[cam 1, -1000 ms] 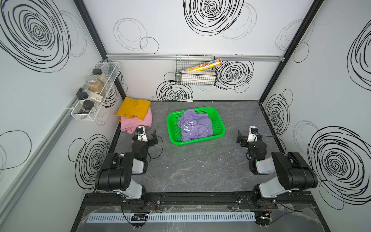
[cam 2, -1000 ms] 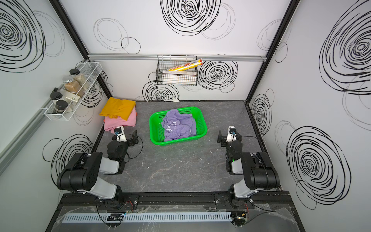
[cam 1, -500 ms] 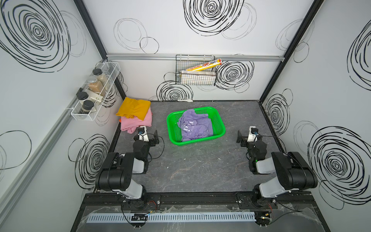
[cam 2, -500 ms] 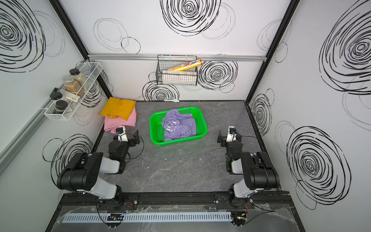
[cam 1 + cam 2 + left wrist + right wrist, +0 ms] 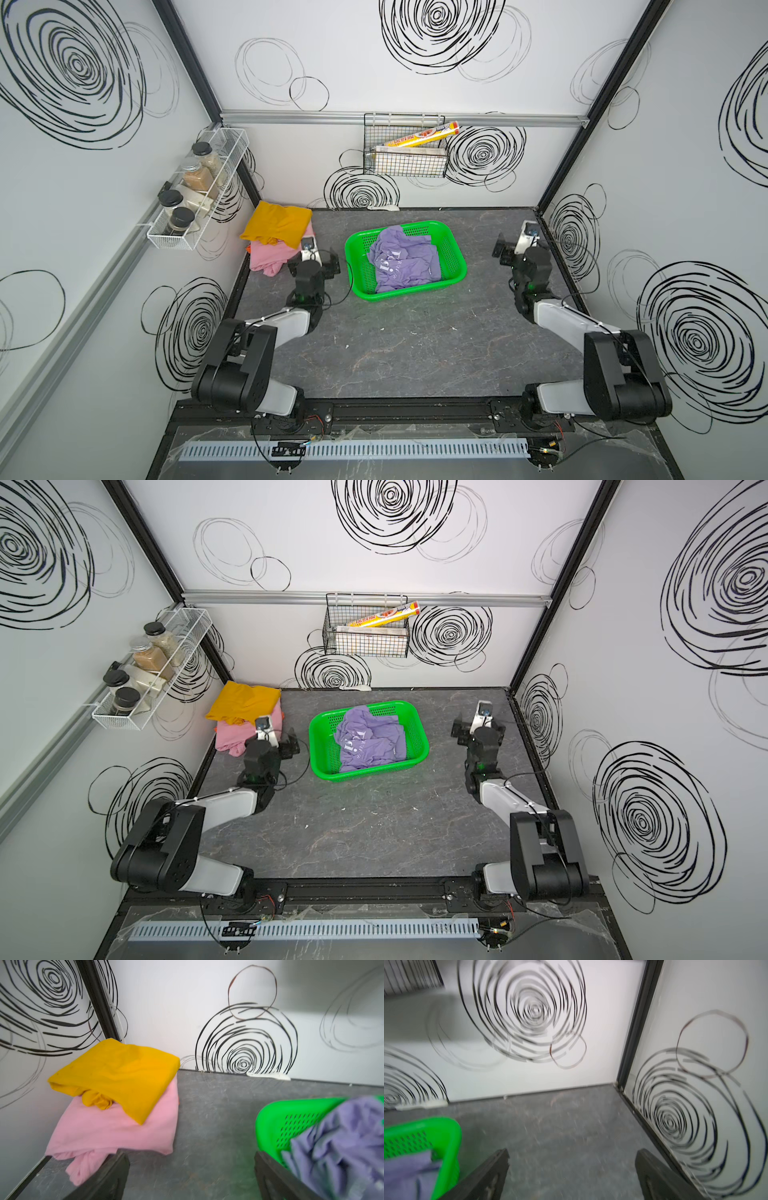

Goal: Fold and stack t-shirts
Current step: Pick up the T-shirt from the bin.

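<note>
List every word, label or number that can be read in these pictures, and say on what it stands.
No text reads clearly.
Purple shirt: white lettering, creased and too small to read.
Yellow box in the rack: red print, too small to read.
Jars: no readable label.

My left arm (image 5: 286, 324) and right arm (image 5: 561, 318) reach forward, bent low at the elbow. My left claw (image 5: 191, 1176) and my right claw (image 5: 572, 1176) both stand spread wide and empty, pointing away from my base.
</note>
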`<move>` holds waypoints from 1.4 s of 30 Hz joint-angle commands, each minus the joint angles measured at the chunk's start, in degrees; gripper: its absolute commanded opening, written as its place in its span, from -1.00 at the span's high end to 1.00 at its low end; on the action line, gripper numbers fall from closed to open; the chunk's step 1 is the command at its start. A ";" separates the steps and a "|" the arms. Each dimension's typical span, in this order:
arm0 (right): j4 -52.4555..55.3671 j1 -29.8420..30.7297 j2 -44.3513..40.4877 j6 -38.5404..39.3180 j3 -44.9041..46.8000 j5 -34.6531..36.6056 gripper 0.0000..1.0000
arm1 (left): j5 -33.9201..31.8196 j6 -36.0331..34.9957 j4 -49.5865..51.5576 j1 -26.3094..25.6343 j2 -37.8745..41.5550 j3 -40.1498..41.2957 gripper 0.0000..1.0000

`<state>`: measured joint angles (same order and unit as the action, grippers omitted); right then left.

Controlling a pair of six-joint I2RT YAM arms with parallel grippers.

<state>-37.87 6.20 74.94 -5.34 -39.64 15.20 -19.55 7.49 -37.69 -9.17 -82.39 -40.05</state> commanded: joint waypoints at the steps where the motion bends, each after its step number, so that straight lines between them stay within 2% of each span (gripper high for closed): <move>1: 15.44 0.68 -5.92 -9.82 -7.82 -6.13 -1.00 | 3.79 7.78 20.80 0.24 3.99 -13.32 -0.98; 2: 19.82 0.88 -5.23 -11.12 -11.90 -11.21 -0.99 | 6.82 7.85 24.86 -0.54 3.29 -17.78 -0.98; 3: 24.29 1.49 -4.22 -14.28 -16.72 -16.62 -1.00 | 7.16 8.50 29.16 -2.35 2.50 -22.51 -0.98; 4: 26.51 2.50 -3.25 -16.27 -19.18 -20.84 -1.00 | 9.05 8.63 31.13 -3.79 2.16 -25.12 -0.98; 6: 30.84 7.30 -1.30 -18.38 -22.23 -26.18 -1.00 | 8.29 9.53 33.75 -8.16 3.20 -26.83 -0.98; 8: 38.67 14.52 -0.91 -17.22 -24.07 -23.60 -1.00 | 11.97 13.02 34.08 -10.45 6.27 -23.14 -0.98; 10: 43.61 20.32 -3.94 -16.83 -21.32 -21.70 -1.00 | 15.23 15.78 34.47 -12.78 10.89 -16.25 -0.98; 12: 48.74 23.08 -10.82 -19.12 -15.46 -19.62 -1.00 | 15.69 18.17 38.18 -15.08 16.29 -10.31 -0.98; 14: 56.49 23.17 -19.40 -21.93 -12.07 -17.77 -0.99 | 17.21 22.56 45.26 -14.66 21.77 -7.15 -0.98; 15: 60.06 23.19 -24.33 -22.31 -11.36 -16.13 -1.00 | 18.87 23.03 50.40 -14.01 23.56 -7.74 -0.98; 17: 65.84 23.22 -30.94 -24.11 -13.60 -11.64 -1.00 | 15.92 22.66 58.72 -14.54 26.69 -11.60 -0.98; 19: 67.35 23.10 -31.09 -23.00 -18.06 -7.82 -0.99 | 12.09 20.50 60.46 -13.96 28.62 -15.87 -0.98; 21: 64.32 23.13 -24.38 -20.22 -22.04 -8.00 -1.00 | 11.69 18.48 59.65 -12.70 24.21 -22.94 -0.98; 24: 54.46 23.15 -13.17 -18.85 -24.41 -14.84 -1.00 | 14.60 17.50 55.16 -13.59 14.17 -29.94 -0.98; 26: 52.89 23.13 -7.62 -19.78 -26.50 -16.88 -1.00 | 16.03 18.52 52.14 -13.68 9.28 -30.74 -0.98; 28: 56.83 23.20 -4.92 -19.87 -27.92 -18.42 -1.00 | 16.86 19.39 48.99 -14.17 5.27 -29.07 -0.97; 31: 58.52 23.16 -9.40 -20.47 -21.55 -21.28 -1.00 | 17.18 19.16 48.54 -14.96 -2.78 -29.08 -0.94; 35: 61.21 23.20 -20.92 -23.75 -12.41 -21.57 -1.00 | 16.73 19.25 52.83 -15.92 -16.43 -35.90 -0.88; 38: 66.29 23.24 -26.97 -24.28 -10.46 -20.26 -0.99 | 15.93 19.06 54.04 -16.96 -24.79 -40.83 -0.87; 42: 71.22 23.17 -30.72 -24.80 -11.40 -20.23 -0.99 | 17.01 19.85 55.61 -17.56 -35.16 -47.80 -0.87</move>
<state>27.86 29.32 45.01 -29.04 -50.41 -4.99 -3.22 26.76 17.37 -26.17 -114.50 -82.91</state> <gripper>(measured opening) 0.997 0.935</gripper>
